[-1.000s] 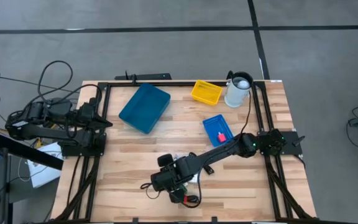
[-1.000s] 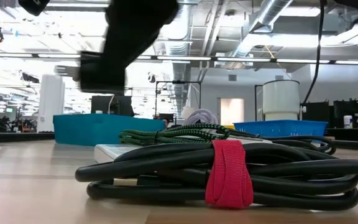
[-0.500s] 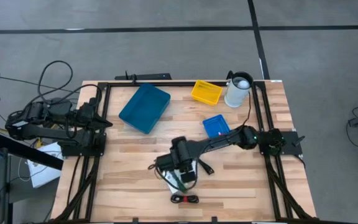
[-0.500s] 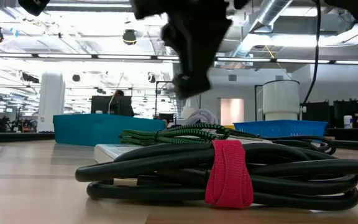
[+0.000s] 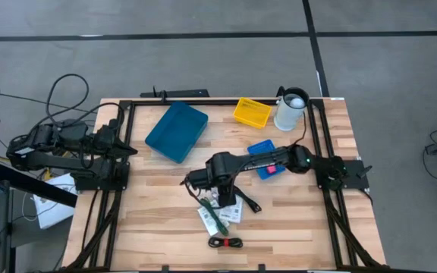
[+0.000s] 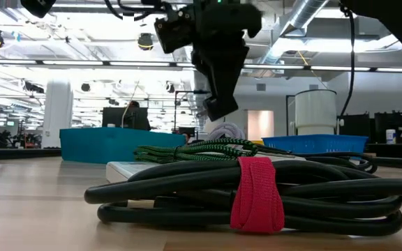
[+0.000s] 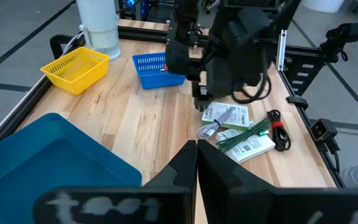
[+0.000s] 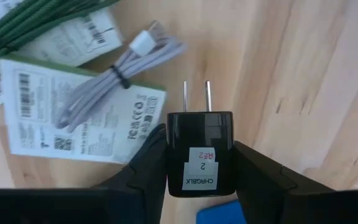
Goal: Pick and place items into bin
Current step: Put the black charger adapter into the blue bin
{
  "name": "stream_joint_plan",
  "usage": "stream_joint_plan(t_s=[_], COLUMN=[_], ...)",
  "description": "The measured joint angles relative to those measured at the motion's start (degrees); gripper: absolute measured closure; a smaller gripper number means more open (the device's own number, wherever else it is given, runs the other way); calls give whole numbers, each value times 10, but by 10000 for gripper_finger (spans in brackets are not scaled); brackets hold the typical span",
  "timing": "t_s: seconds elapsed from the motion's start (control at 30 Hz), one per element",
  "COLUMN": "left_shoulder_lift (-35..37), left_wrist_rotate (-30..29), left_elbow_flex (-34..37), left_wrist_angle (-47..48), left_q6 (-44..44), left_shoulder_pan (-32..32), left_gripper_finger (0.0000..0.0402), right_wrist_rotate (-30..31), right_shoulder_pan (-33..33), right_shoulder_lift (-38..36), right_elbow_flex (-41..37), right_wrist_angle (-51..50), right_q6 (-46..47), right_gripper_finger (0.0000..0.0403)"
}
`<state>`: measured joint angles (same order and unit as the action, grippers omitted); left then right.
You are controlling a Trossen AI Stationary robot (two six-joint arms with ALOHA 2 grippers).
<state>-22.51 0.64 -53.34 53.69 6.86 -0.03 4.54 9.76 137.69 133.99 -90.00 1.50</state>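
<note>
My right gripper (image 5: pixel 221 193) hangs over the middle of the table, pointing down, shut on a black plug-in charger (image 8: pixel 199 143) with two metal prongs and a white label. Just near of it lie white printed cards (image 5: pixel 230 214), a green cord (image 5: pixel 212 221) and a pale bundled cable (image 8: pixel 104 87) that rests on a card (image 8: pixel 73 118). A black coiled cord with a red strap (image 6: pixel 257 195) lies by the near edge. The small blue bin (image 5: pixel 270 158) stands to the right, partly under the arm. My left gripper (image 5: pixel 130 149) waits shut at the table's left edge. My right gripper pinches the charger's two opposite side faces (image 8: pixel 174 158) between its two fingers (image 8: pixel 145 165). The fingers come from above and point down. The charger is lifted clear of the table, its prongs (image 8: pixel 196 96) pointing down past the fingertips.
A large teal bin (image 5: pixel 177 130) lies at the far left of the table, a yellow basket (image 5: pixel 253 112) and a white cylinder (image 5: pixel 290 110) at the far right. Bare wood lies between the teal bin and the blue bin.
My right gripper has gone from the table's near edge toward the far edge, off the pile of cards and cords, rising slightly. It has tipped until its fingers point straight down. The cards and cords, hidden under it before, now lie uncovered and still.
</note>
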Motion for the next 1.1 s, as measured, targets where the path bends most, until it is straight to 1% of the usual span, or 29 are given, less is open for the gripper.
stream_joint_plan(t_s=[0.1, 0.2, 0.4, 0.57, 0.7, 0.9, 1.1], left_shoulder_lift=[0, 0, 0, 0, 0, 0, 0], left_wrist_rotate=[0, 0, 0, 0, 0, 0, 0], left_elbow_flex=[0, 0, 0, 0, 0, 0, 0], left_wrist_angle=[0, 0, 0, 0, 0, 0, 0], left_q6=[0, 0, 0, 0, 0, 0, 0], left_shoulder_pan=[0, 0, 0, 0, 0, 0, 0], left_gripper_finger=[401, 401, 401, 401, 401, 401, 401], right_wrist_rotate=[-2, -2, -2, -3, -2, -1, 0], right_shoulder_pan=[-10, -19, -32, -45, -58, -78, -92], right_shoulder_lift=[0, 0, -6, -17, -31, -68, -128], right_elbow_flex=[0, 0, -2, -3, -3, -3, -3], right_wrist_angle=[0, 0, -1, 0, 0, 0, 0], right_q6=[-3, -4, -5, -8, -10, 6, 26], right_gripper_finger=[265, 266, 245, 265, 266, 247, 266])
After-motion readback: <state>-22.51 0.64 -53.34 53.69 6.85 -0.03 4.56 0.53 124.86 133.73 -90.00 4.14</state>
